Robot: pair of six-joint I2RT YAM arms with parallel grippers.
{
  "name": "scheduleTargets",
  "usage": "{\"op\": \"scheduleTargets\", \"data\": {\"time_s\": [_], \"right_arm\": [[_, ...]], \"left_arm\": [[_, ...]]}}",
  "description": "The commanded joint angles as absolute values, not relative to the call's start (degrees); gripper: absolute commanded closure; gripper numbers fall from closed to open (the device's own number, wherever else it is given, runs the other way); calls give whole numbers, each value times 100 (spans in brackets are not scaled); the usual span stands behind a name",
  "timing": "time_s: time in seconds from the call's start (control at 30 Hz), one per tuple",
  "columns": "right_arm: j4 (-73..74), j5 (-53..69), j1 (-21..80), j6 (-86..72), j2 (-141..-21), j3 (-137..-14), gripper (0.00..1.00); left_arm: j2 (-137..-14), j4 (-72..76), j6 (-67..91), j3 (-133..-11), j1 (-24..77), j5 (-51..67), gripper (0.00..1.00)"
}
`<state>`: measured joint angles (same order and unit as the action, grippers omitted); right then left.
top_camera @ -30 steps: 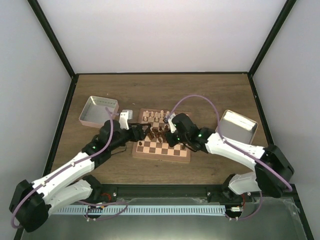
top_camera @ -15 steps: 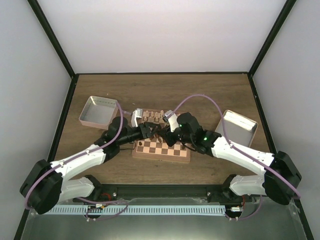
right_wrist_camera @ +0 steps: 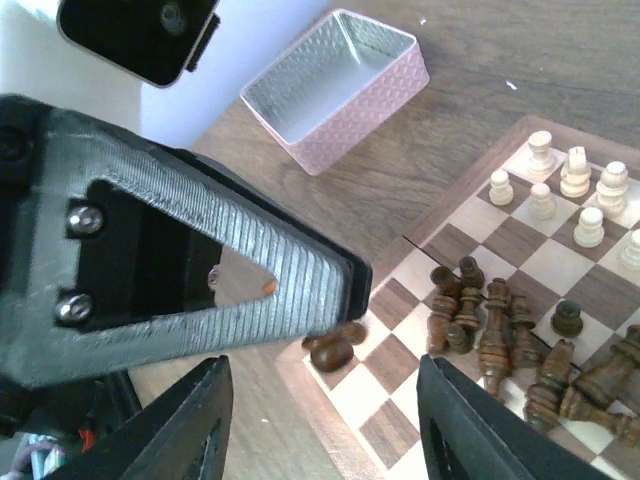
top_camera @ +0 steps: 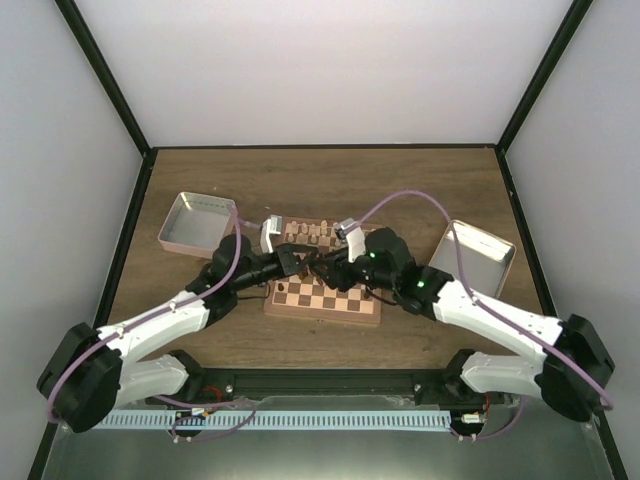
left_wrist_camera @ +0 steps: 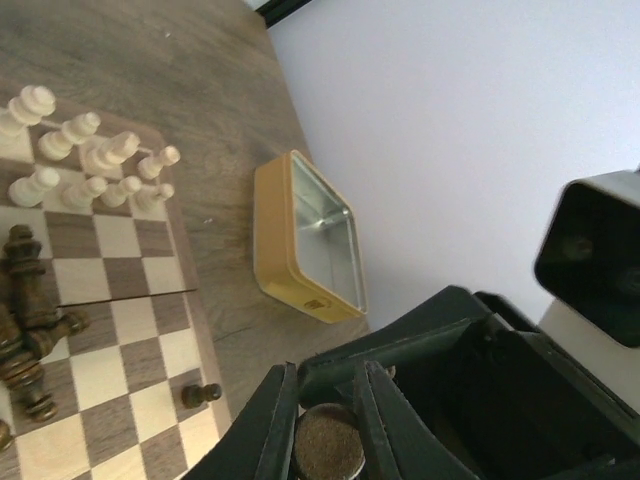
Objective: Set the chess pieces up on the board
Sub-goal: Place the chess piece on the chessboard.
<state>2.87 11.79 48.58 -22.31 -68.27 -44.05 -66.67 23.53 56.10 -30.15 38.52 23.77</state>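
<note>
The board [top_camera: 330, 308] lies mid-table. Pale chess pieces [top_camera: 312, 233] stand along its far rows, and dark ones [right_wrist_camera: 500, 320] lie heaped at its middle. Both grippers meet over the board's left part. My left gripper [left_wrist_camera: 327, 425] is shut on a dark chess piece [left_wrist_camera: 327, 445], whose round felt base shows between the fingers. From the right wrist that same dark piece [right_wrist_camera: 340, 345] pokes out under the left finger [right_wrist_camera: 250, 260]. My right gripper [right_wrist_camera: 325, 420] stands open around it, jaws well apart and touching nothing.
A pink tray [top_camera: 195, 222] sits left of the board and a metal tray [top_camera: 478, 252] right of it. A lone dark pawn [left_wrist_camera: 200, 393] stands near the board's edge. Pale pieces [left_wrist_camera: 90, 160] stand upright in rows.
My left arm has reached right over the board and shut on the dark piece. My right gripper, shut a second ago, has opened and let go.
</note>
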Motion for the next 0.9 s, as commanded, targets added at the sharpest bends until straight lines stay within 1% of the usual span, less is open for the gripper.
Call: {"op": "scheduleTargets", "data": {"time_s": [0.0,0.1,0.23,0.33,0.6,0.67,0.87], "right_arm": [[-663,1370,4887,-3194,-6087,-4006,41],[-1592,1392,4887,-4250,-5666,-3552,35],[-2715,1723,4887,-5488,-5622,-3345,35],[-2882,1815,4887,-5904,-5810,-3603,39],[-3902,2190,4887,-6471,-6080,-3618,60],[-4049,2290,4882,-6453,-6142,-3709,63],[-3971,2815,4895,-6468,-6447,-4118,63]], "left_arm": [[-6301,2668,5589,-3069,3865,2352,93],[-6113,2776,5798,-3140,3867,2369,93],[-5904,3050,6348,-3182,3865,2431,93],[-5724,3358,6977,-3130,3865,2436,93],[-5148,3477,7894,-2900,3865,2129,93],[-5054,3446,7984,-2862,3867,2130,93],[-4881,3258,7939,-2889,3865,2047,93]]}}
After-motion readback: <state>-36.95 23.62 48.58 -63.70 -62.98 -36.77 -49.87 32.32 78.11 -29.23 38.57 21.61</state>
